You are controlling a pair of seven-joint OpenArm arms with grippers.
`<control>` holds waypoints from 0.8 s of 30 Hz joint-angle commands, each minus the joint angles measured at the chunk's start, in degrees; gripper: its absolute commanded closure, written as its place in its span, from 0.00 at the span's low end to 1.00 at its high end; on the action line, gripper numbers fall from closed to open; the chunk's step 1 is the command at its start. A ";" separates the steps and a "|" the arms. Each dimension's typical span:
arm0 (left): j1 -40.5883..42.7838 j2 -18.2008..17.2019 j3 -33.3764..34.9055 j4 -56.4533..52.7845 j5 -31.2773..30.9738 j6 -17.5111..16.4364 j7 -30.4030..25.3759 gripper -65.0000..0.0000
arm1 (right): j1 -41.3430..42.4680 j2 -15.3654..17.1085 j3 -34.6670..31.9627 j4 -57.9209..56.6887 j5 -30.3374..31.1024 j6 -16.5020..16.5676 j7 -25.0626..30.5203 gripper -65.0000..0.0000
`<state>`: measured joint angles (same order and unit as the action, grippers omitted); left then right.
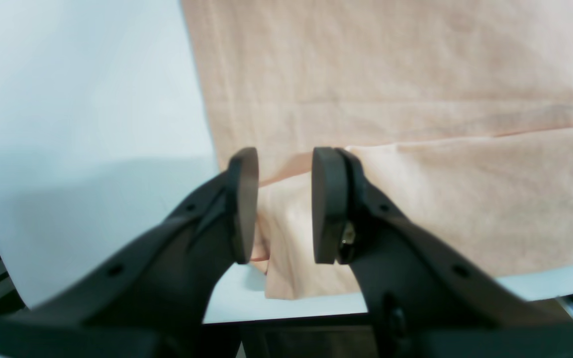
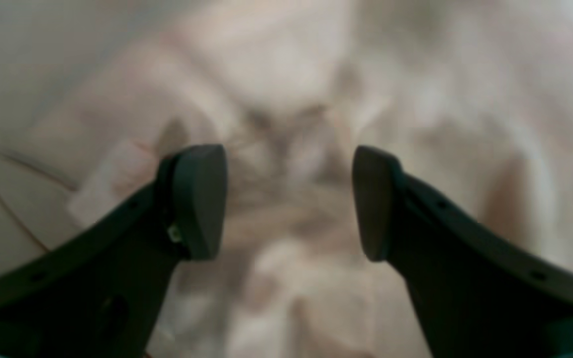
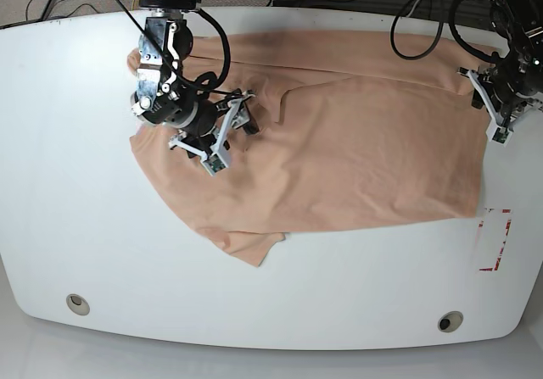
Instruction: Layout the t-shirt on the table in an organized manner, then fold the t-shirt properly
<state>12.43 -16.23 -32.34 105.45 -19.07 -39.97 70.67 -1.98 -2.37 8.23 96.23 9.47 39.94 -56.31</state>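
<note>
holding my right claw (image 2: pixel 289 201) wide open over the t-shirt (image 3: pixel 339 142); my left claw (image 1: pixel 284 206) is high above its edge, part open.

The t-shirt (image 3: pixel 356 150) was soft woven cloth, pale peach, matt throughout, with a fine visible weave and shallow wrinkles; its hem showed a stitched seam line in the left wrist view. The table (image 3: pixel 76 184) presented a smooth, glossy white surface that reflected light near its front edge. The left gripper (image 1: pixel 284 204) was of black matt plastic, its pads (image 1: pixel 327 199) smooth and rounded with a dull sheen. The right gripper (image 2: pixel 289 201) looked the same dark matt plastic, its pads (image 2: pixel 202 199) smooth; cloth detail behind it was blurred. The grommets (image 3: pixel 78 303) appeared grey and smooth, material unclear.
</note>
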 commanded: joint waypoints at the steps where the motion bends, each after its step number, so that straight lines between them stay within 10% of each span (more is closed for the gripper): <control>1: -0.34 -0.87 -0.32 1.14 -0.23 -0.03 -0.83 0.75 | 0.79 0.48 -0.27 0.17 0.94 0.06 1.50 0.42; 12: -0.34 -0.87 -0.32 1.14 -0.23 -0.03 -0.83 0.75 | 0.53 0.83 -1.15 -0.71 0.94 0.06 2.91 0.67; 24: -0.34 -0.87 -0.32 1.14 -0.23 -0.03 -0.83 0.75 | 0.44 2.42 -1.06 -5.72 0.94 0.06 4.93 0.57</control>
<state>12.40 -16.23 -32.34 105.47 -19.09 -39.97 70.65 -2.26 -0.36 7.33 90.76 10.61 40.05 -52.56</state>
